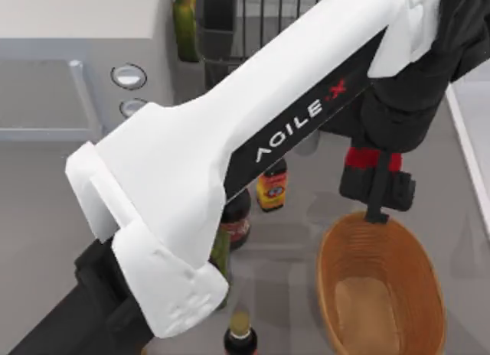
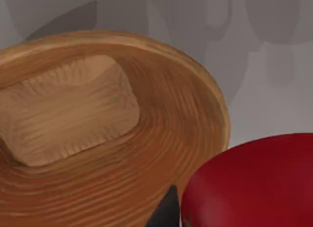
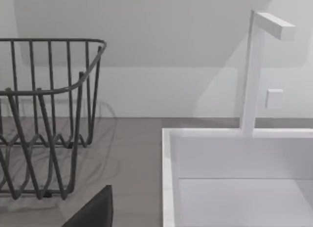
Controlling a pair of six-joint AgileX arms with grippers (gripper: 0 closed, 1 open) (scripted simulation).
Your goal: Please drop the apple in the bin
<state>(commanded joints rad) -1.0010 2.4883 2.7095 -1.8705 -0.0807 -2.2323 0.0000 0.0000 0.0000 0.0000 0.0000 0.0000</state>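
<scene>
Left claw [image 1: 375, 188] grasps apple [image 2: 254, 183] just above bin [image 1: 337, 294] far rim. Right claw: state can't tell.

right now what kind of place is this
Probably a rendered kitchen counter: a white sink with a faucet, a black wire dish rack, a microwave and sauce bottles.
</scene>
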